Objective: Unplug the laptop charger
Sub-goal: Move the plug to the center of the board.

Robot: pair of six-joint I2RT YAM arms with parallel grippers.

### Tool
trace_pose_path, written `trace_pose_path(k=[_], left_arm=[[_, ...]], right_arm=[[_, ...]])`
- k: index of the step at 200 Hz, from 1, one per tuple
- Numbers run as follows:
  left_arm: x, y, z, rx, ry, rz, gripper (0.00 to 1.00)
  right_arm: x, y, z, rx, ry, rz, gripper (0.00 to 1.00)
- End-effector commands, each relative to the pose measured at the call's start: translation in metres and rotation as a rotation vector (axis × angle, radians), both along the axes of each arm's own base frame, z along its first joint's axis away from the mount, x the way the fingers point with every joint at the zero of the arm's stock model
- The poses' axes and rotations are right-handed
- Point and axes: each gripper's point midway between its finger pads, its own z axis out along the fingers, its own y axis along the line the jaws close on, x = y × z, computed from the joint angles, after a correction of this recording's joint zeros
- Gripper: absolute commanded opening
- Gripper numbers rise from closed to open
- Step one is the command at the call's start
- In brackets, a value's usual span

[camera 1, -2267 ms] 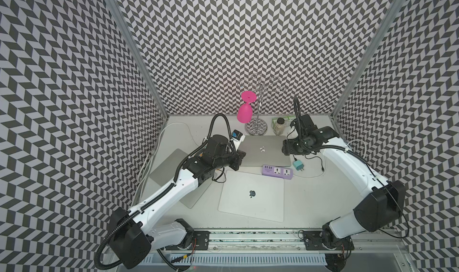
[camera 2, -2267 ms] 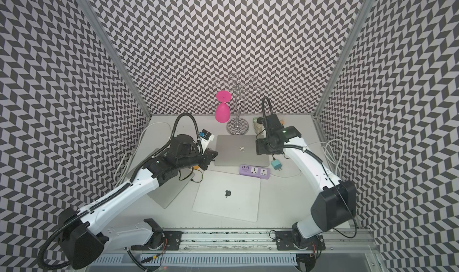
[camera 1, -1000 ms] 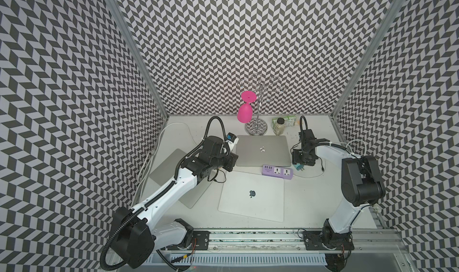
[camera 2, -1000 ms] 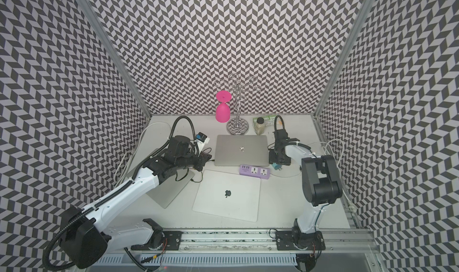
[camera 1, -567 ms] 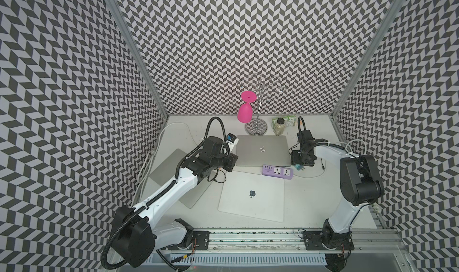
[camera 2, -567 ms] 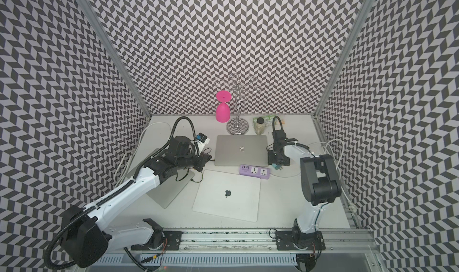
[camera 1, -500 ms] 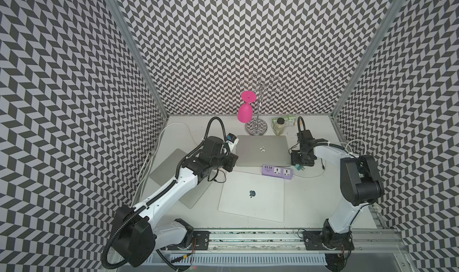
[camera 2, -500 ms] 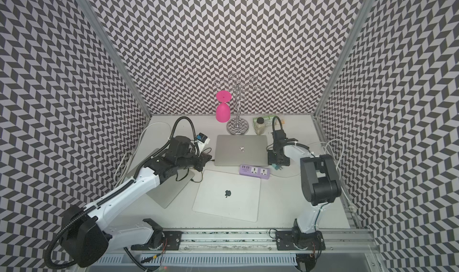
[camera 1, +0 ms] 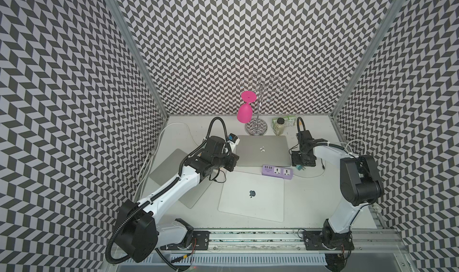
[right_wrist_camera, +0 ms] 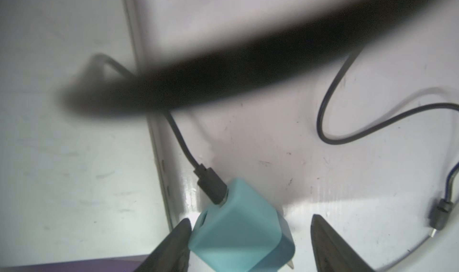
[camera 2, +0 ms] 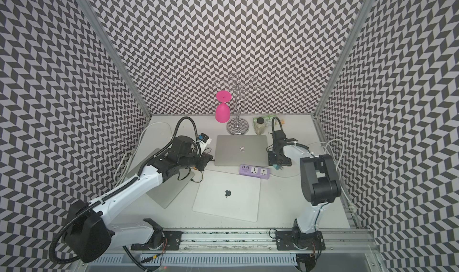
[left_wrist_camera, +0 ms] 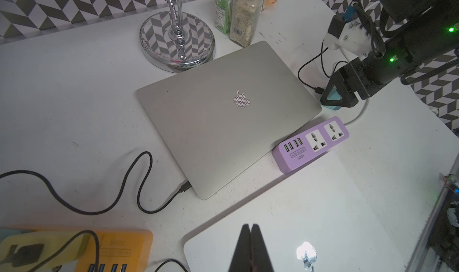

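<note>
The right pincer is spread wide around the teal charger; the left pincer is closed on nothing.
One right finger touches the charger and the other stands clear. The charger sits on the table just off the purple power strip's cord end, prongs bare, with a black cable plugged into it. A grey laptop lies behind the strip.

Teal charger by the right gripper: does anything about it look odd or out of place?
Yes. The charger lies tilted on the table, prongs bare, beside the purple strip and not in it; both sockets of the strip are empty. A black cable is plugged into the charger. The right gripper stands open around it.
</note>
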Motion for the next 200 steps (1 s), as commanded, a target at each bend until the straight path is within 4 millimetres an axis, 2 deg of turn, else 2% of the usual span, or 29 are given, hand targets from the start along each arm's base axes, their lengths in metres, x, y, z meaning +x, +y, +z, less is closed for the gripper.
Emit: trace_pose_path(k=[1,103,142,174,200], left_arm=[[0.006,-0.004,0.012,-0.026,-0.029,-0.011,0.0],[0.009,-0.007,0.01,-0.028,-0.025,-0.014,0.0],[0.01,-0.008,0.01,-0.029,-0.023,-0.019,0.0],[0.01,-0.009,0.011,-0.032,-0.024,-0.02,0.0],[0.009,-0.011,0.012,-0.037,-0.023,-0.027,0.0]], right_arm=[[0.006,-0.007,0.004,-0.045,-0.015,-0.015,0.72],[0.025,-0.004,-0.001,-0.006,-0.007,-0.002,0.63],[0.019,-0.001,-0.002,0.018,0.006,0.0,0.57],[0.013,0.006,0.007,0.066,-0.007,0.007,0.6],[0.008,0.01,0.006,0.086,0.013,0.017,0.61]])
